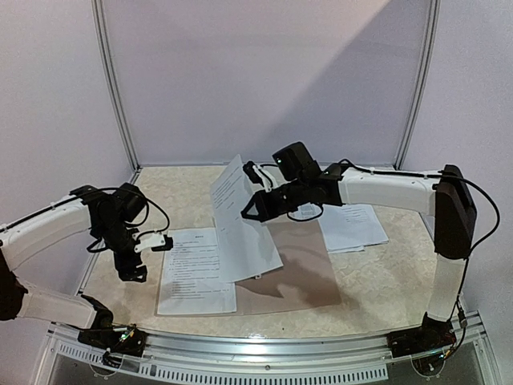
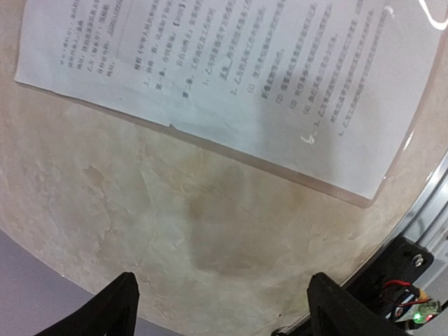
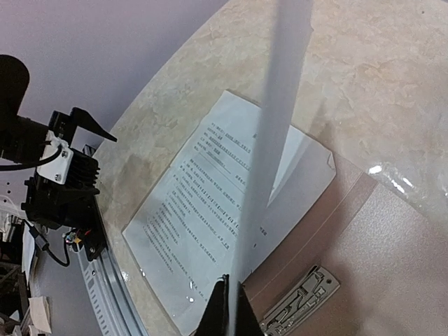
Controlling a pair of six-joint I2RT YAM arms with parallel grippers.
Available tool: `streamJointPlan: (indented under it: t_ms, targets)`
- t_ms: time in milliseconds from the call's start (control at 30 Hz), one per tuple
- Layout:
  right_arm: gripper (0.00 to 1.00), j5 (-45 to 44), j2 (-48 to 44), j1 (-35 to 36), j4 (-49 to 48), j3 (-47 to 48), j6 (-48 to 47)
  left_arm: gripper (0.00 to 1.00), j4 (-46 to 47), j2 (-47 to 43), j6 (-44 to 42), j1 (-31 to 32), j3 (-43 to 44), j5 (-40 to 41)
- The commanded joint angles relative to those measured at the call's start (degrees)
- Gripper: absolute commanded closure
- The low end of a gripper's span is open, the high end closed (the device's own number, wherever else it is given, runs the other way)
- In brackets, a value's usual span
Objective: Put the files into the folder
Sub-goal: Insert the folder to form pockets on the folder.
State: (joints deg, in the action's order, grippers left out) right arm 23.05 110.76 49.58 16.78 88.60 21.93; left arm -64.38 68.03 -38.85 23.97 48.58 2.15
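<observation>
The folder (image 1: pixel 304 269) lies open on the table (image 1: pixel 377 277), its metal clip (image 3: pixel 299 302) bare. Printed files (image 1: pixel 196 273) lie flat just left of the clip. The right end effector (image 1: pixel 250 207) is clamped on one sheet (image 1: pixel 240 241), which stands upright over the folder. The left end effector (image 2: pixel 224 315) hovers near the files, its fingers apart. More papers (image 1: pixel 353 226) lie to the right.

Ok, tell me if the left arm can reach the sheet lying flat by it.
Probably yes: the left pincer hangs open beside the flat sheet, bare table between; the right pincer holds its lifted sheet aside.
</observation>
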Motion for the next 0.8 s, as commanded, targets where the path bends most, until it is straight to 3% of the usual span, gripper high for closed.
streamJointPlan:
  t_ms: [0,267,500,767]
  targets:
    - [1.0,0.15,2.18,-0.11,-4.23,-3.85,4.91,0.16,6.36,1.21,0.23,0.04,-5.26,4.25]
    - [1.0,1.17,2.43,-0.06,-6.18,-6.8,4.85,0.21,11.36,5.94,0.62,0.19,-9.9,4.03]
    - [1.0,2.83,1.02,0.7,-15.37,-13.94,11.43,0.28,12.3,9.61,2.07,0.43,-10.17,-0.1]
    - [1.0,2.84,3.58,3.53,-25.45,-15.68,19.25,0.37,12.87,13.24,3.91,0.9,-9.91,-4.15]
